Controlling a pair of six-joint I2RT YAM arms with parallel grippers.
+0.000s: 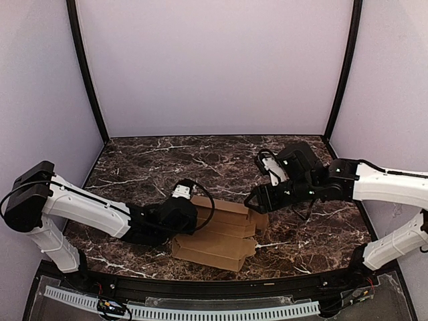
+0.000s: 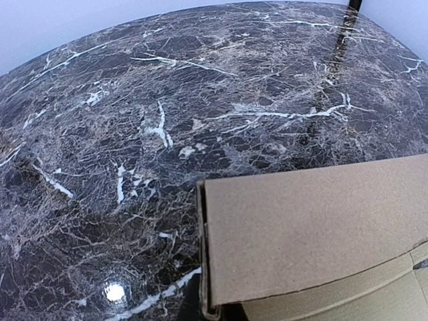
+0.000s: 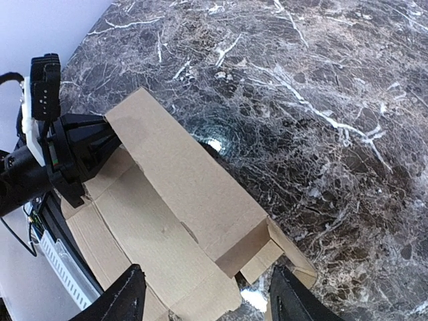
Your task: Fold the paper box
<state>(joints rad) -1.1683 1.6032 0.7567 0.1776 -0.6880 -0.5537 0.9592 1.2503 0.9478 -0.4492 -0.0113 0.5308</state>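
Observation:
The paper box (image 1: 221, 235) is brown cardboard, partly folded, lying near the table's front between the arms. One long panel (image 3: 187, 180) stands raised, with small end flaps (image 3: 267, 251) loose at its right end. My left gripper (image 1: 190, 217) sits at the box's left end, seen as black fingers (image 3: 77, 157) against the raised panel. In the left wrist view the cardboard (image 2: 314, 234) covers the jaws, which look shut on its edge. My right gripper (image 3: 210, 297) hovers open over the right end, one fingertip on each side of the flaps, touching nothing.
The dark marble table (image 1: 200, 160) is bounded by lilac walls and two black corner posts (image 1: 341, 73). A black rail (image 1: 221, 287) and a white cable track run along the front edge.

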